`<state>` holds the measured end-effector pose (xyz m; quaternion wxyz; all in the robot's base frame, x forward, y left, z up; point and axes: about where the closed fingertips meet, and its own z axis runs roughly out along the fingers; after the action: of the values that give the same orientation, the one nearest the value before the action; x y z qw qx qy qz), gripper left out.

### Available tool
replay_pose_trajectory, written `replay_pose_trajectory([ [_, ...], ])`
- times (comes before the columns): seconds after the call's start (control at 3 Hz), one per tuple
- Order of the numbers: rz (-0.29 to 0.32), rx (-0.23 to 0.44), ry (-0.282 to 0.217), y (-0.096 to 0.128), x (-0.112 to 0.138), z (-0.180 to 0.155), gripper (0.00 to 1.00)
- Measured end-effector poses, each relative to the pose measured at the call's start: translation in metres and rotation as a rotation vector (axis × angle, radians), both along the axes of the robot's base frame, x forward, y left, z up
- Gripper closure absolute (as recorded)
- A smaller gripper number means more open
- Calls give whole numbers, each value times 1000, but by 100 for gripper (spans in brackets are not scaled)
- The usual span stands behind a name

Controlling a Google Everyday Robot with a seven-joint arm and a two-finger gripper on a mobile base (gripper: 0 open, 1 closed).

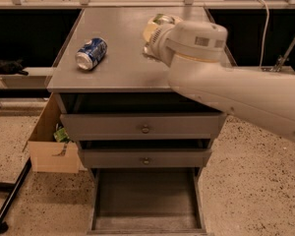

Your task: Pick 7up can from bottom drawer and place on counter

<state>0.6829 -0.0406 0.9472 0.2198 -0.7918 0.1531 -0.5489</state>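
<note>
Camera view looks down on the grey cabinet from its front. Nearest, the bottom drawer (pixel 145 200) stands pulled out, a shallow grey tray with low walls. Above it the two upper drawers (pixel 145 142) are closed, each with a round metal knob at its middle. To the left of the cabinet a cardboard box (pixel 49 149) sits on the speckled floor with something green in it.

Beyond the drawers lies the counter (pixel 123 70). On its left part a blue-and-white can (pixel 91 53) lies on its side. The white robot arm (pixel 236 90) comes in from the near right and reaches across the counter's right side. Its gripper (pixel 155 32) is over the far right part of the counter, mostly hidden behind the thick wrist; it is clamped on the 7up can. A green and silvery bit of the 7up can (pixel 162 19) shows just past the wrist at the gripper, above the counter's far right area; whether the can touches the surface cannot be told.
</note>
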Motion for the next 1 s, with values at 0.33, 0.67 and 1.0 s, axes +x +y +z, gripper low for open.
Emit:
replay_pose_trajectory([
  [0.33,7,7,-15,6,4,10,100],
  [0.67,6,-14,-18,12,-2,10,100],
  [1.0,27,-47,-6,26,5,0,100],
])
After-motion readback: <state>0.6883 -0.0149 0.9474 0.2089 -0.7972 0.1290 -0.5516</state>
